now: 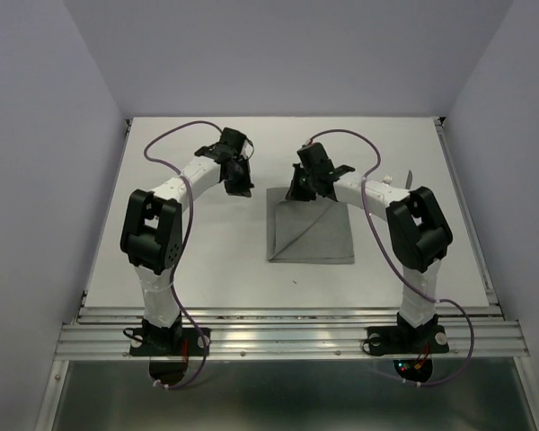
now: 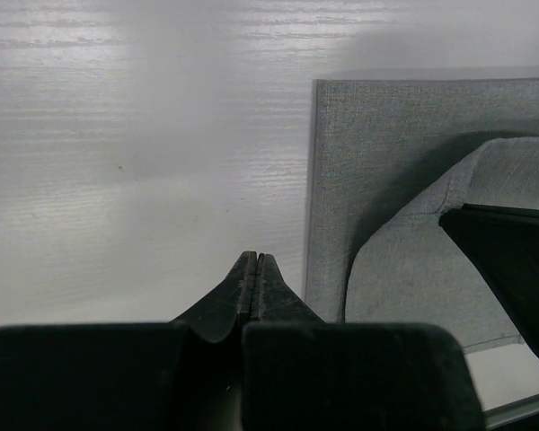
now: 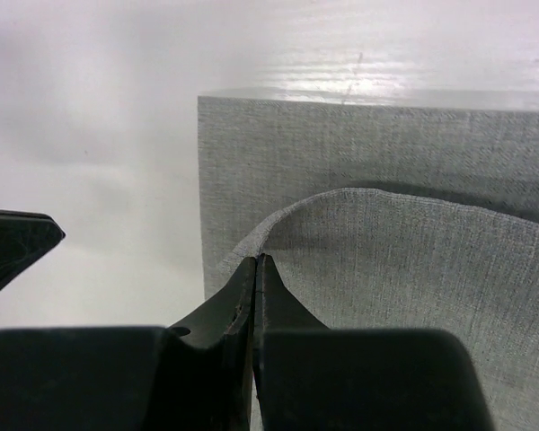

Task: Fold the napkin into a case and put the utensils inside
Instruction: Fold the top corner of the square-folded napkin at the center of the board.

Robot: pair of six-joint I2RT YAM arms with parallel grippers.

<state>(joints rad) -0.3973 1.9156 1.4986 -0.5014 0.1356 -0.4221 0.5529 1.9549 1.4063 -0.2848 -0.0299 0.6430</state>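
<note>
Napkin [image 1: 311,229] lies grey and mostly flat near the middle of the bench [image 1: 207,269], between my two arms. My right fingers [image 3: 238,301] are clamped tight on one corner at its far side and hold it raised, so a flap curls over the layer beneath. My left fingers [image 2: 242,287] are pressed together on nothing, over bare bench just beside the napkin's edge, not touching it.

Cloth: grey square cloth napkin [image 1: 314,235] on white flat desk [image 1: 216,269], middle.
Left fingers [image 2: 248,285]: just left of its far corner.
Right fingers [image 3: 242,289]: on its far edge.
</note>
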